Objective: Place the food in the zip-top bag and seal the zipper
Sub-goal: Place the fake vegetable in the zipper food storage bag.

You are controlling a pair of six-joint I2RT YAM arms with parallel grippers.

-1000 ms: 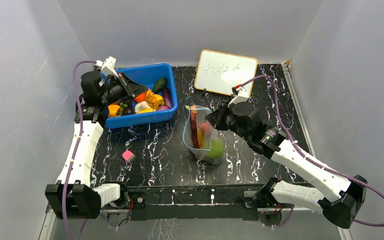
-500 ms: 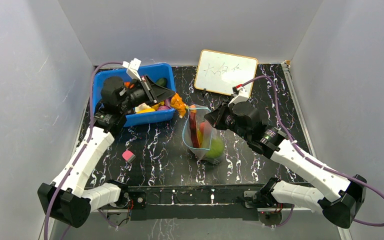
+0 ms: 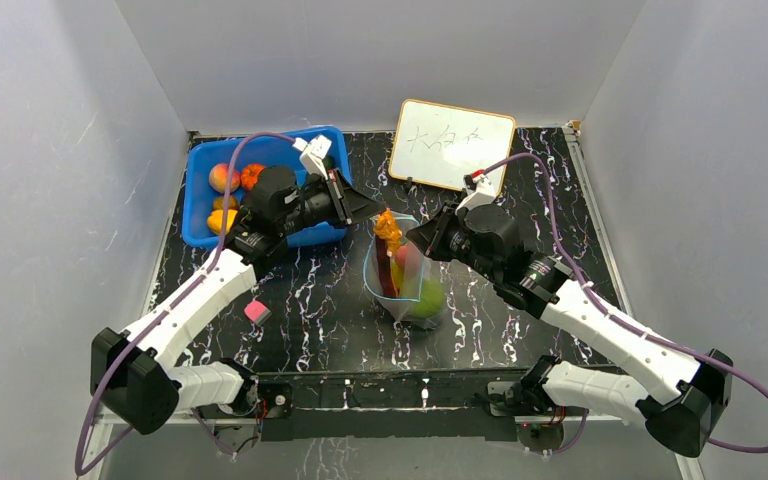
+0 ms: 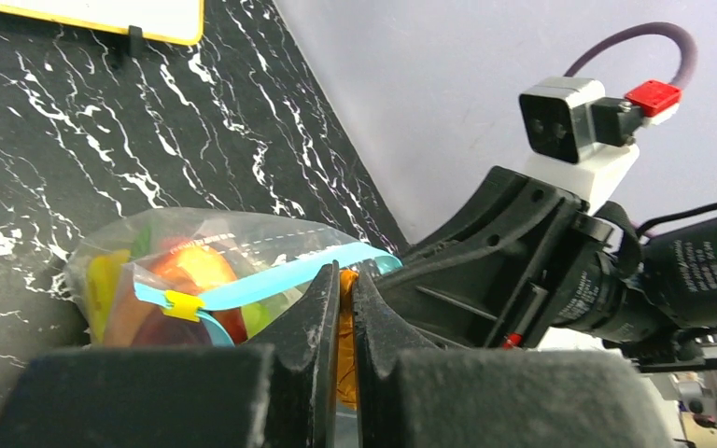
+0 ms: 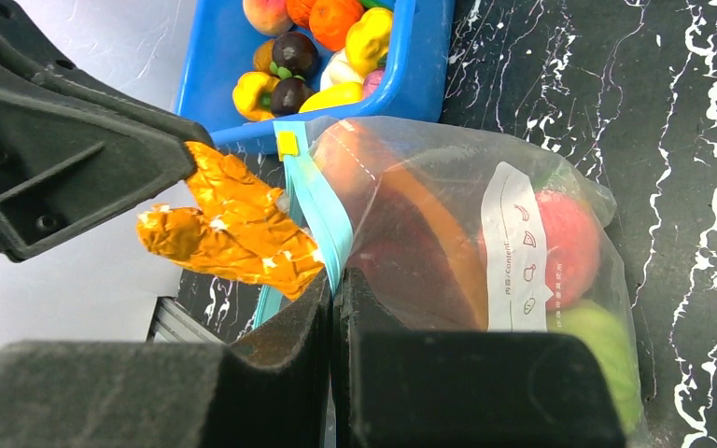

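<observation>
The left gripper (image 3: pixel 376 212), clamped on a crinkled orange food piece (image 3: pixel 389 232), holds it just off the blue bin's (image 3: pixel 192 200) right end, at the open mouth of the zip-top bag (image 3: pixel 418 292). The right gripper (image 3: pixel 420 238) pinches the bag's teal zipper (image 5: pixel 322 222). The part-filled bag stands upright on the tabletop (image 3: pixel 310 300) beside the bin.

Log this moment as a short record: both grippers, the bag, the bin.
left gripper: shut on orange crinkly piece, at the bag's mouth, not yet inside
right gripper: shut on zip-top bag at its rim
zipper: unsealed, mouth open
in bag: green fruit, red piece, long slice
blue bin: holds more food
</observation>
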